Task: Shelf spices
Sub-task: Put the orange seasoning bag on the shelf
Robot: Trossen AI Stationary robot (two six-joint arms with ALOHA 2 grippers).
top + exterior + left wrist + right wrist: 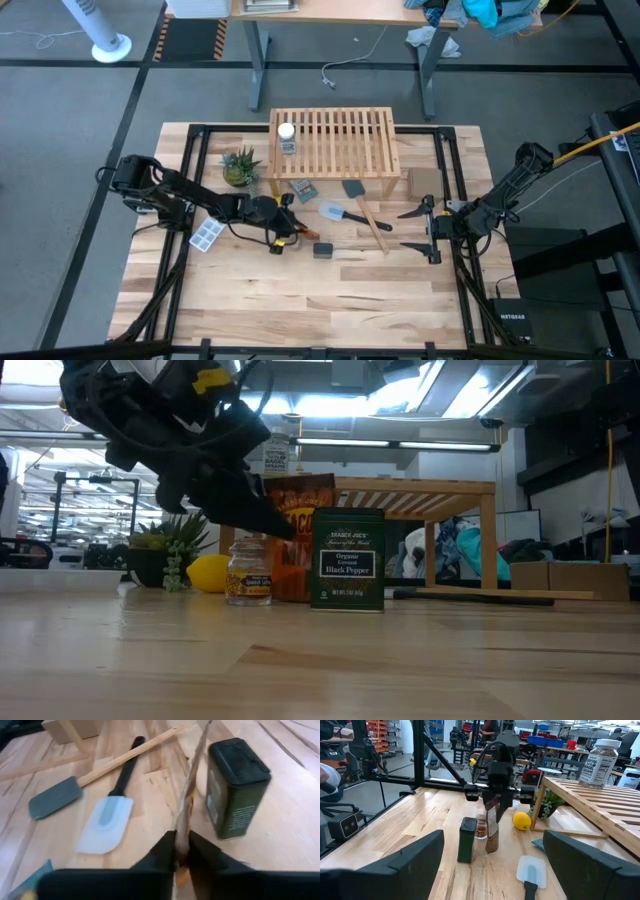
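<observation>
My left gripper (285,238) stands over the table's middle, shut on the orange spice packet (303,535). Beside the packet stand the black pepper tin (347,558) and the tiny glass jar (248,572), both on the tabletop. The white-capped jar (287,135) stands on the slatted wooden shelf (335,140), near its left end. My right gripper (425,232) waits open near the table's right side, well clear of the spices. My left gripper pinches the orange packet's top edge (492,810) between its two fingers (167,845). It comes from above, slanting down. The packet hangs below the fingers, slightly tilted. Its lower end (491,849) is at the tabletop; whether it rests there I cannot tell.
A yellow lemon (208,573) and a small potted plant (240,167) sit left of the shelf. A pale spatula (105,822) and a grey spatula (54,802) with a wooden handle (372,225) lie in front of the shelf. A white tray (207,236) lies under the left arm.
</observation>
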